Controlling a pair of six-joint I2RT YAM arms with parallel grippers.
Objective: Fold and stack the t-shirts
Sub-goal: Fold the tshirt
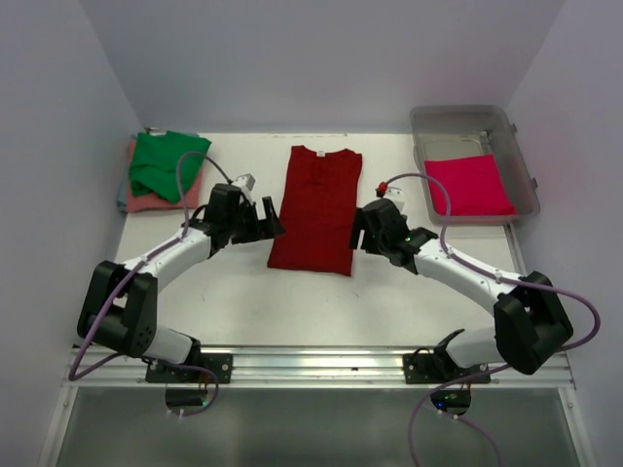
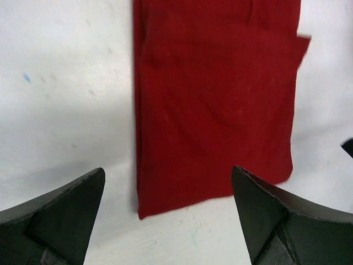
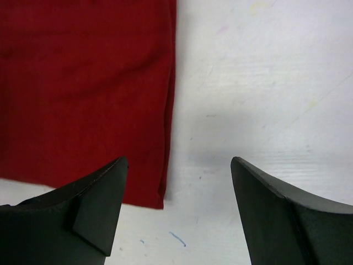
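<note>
Top external shows apparently five t-shirts: dark red (image 1: 316, 209), green (image 1: 161, 161), salmon (image 1: 146, 202), grey-blue, pinkish-red (image 1: 469, 185).

I can read no text, label, brand or number in any of my three views. The red shirt (image 1: 316, 209) is plain cloth, and any marks on the tub (image 1: 462, 109) are too small to make out.

The centre shirt (image 1: 315, 209) lies flat in the middle of the table (image 1: 243, 302). From it, a stack of shirts (image 1: 161, 173) sits at ten o'clock. The tub (image 1: 458, 109) sits at two o'clock, with one shirt (image 1: 469, 185) inside. The left gripper (image 1: 271, 222) is just beside the centre shirt at nine o'clock, the right gripper (image 1: 358, 229) at three.
</note>
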